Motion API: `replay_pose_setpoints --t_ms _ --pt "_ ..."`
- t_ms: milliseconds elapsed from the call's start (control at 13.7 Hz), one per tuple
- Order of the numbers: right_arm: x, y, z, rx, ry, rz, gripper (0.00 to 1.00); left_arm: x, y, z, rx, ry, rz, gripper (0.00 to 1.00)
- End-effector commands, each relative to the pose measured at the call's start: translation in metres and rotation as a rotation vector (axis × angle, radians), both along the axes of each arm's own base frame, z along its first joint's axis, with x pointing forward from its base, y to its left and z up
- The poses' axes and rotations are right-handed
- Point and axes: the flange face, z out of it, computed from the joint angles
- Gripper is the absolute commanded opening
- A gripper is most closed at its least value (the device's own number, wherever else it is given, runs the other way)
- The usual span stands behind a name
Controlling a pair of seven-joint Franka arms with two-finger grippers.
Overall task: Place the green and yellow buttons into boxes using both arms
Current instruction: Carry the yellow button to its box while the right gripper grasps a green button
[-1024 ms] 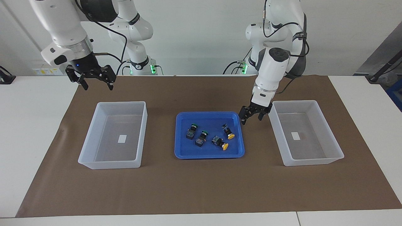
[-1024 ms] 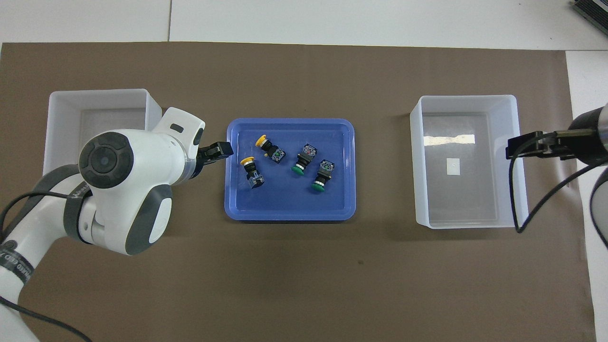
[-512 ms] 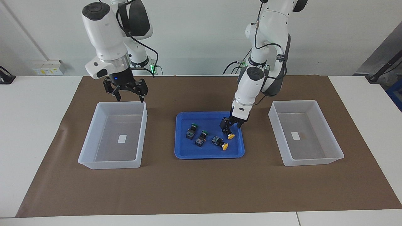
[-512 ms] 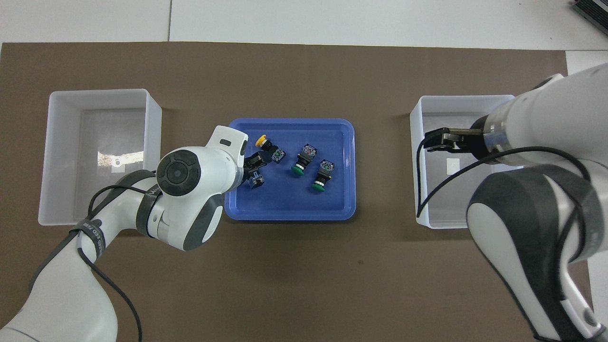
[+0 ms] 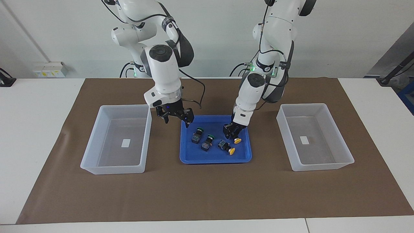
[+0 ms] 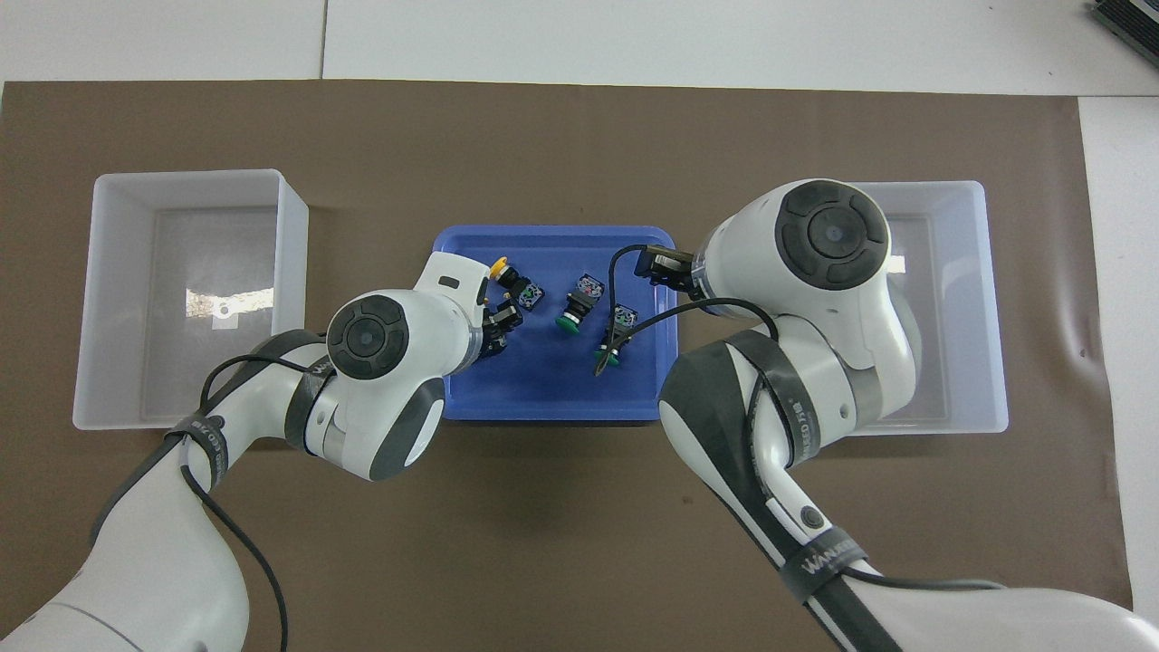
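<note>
At the blue tray's [image 5: 213,160] right edge, the right gripper [image 5: 177,121] hovers, fingers spread, holding nothing. Inside the tray, the left gripper [image 5: 232,132] is closing on a yellow button [image 5: 237,140] that is not yet lifted. Farther in lie the green buttons [image 5: 198,134] and the other yellow button [image 5: 230,150]. I'd say this is the pickup; next comes a clean lift towards a box [image 5: 320,166] beside the tray.

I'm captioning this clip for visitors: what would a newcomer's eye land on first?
First, the bright blue tray in the middle of the brown mat, holding four buttons with green and yellow caps. Then the two white arms bent down over it: the left pincer sits at the yellow button nearer the robots, the right pincer hangs open over the tray's edge. A translucent bin sits at each end.
</note>
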Motion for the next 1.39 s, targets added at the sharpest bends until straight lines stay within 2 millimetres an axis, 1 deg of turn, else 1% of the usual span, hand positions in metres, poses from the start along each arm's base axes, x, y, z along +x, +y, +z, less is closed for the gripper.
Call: replay_pose_setpoints --t_ms 0,73,146,220,293,366,512,585,659,732,805,878,951,1098,1171,1244,1317 --pt "-0.004 -0.001 -0.028 0.083 0.023 -0.081 1.00 0.004 0.007 0.005 0.013 0.003 0.022 0.19" --pt "-0.016 0.007 -0.045 0.084 0.031 -0.076 1.00 0.006 0.008 0.008 0.021 0.016 0.024 0.04" --pt "-0.024 0.009 -0.057 0.085 0.026 -0.073 1.00 0.009 0.010 0.012 0.027 0.025 0.026 0.00" --pt "-0.032 0.021 -0.063 0.087 0.019 -0.051 1.00 0.014 0.013 0.019 0.032 0.029 0.028 0.00" --pt "-0.037 0.028 -0.065 0.086 0.019 -0.038 1.00 0.022 0.021 0.029 0.038 0.033 0.038 0.00" --pt "-0.038 0.029 -0.069 0.084 0.025 -0.035 1.00 0.035 0.035 0.046 0.047 0.043 0.058 0.00" --pt "-0.048 0.033 -0.082 0.071 0.044 -0.018 1.00 0.061 0.062 0.094 0.071 0.085 0.098 0.00" --pt "-0.054 0.038 -0.088 0.071 0.037 -0.005 0.92 0.076 0.087 0.117 0.082 0.100 0.100 0.00" --pt "-0.055 0.038 -0.094 0.080 0.013 -0.010 0.87 0.087 0.111 0.135 0.096 0.111 0.059 0.00" --pt "-0.055 0.040 -0.101 0.081 0.004 -0.010 0.84 0.097 0.146 0.149 0.109 0.126 0.003 0.00" --pt "-0.057 0.045 -0.106 0.080 0.004 -0.005 0.81 0.103 0.177 0.155 0.115 0.135 -0.063 0.00" --pt "-0.056 0.047 -0.107 0.084 -0.007 -0.003 0.81 0.107 0.201 0.156 0.120 0.132 -0.126 0.00" --pt "-0.058 0.050 -0.111 0.082 -0.005 0.003 0.81 0.109 0.224 0.153 0.124 0.129 -0.172 0.00" --pt "-0.062 0.060 -0.124 0.075 0.003 0.015 0.79 0.111 0.271 0.151 0.129 0.111 -0.238 0.00" --pt "-0.065 0.067 -0.130 0.078 -0.011 0.027 0.77 0.109 0.286 0.146 0.135 0.104 -0.268 0.00" --pt "-0.064 0.068 -0.136 0.078 -0.014 0.027 0.77 0.102 0.300 0.132 0.146 0.080 -0.296 0.00" --pt "-0.064 0.068 -0.138 0.075 -0.013 0.034 0.70 0.092 0.314 0.114 0.162 0.041 -0.316 0.00"
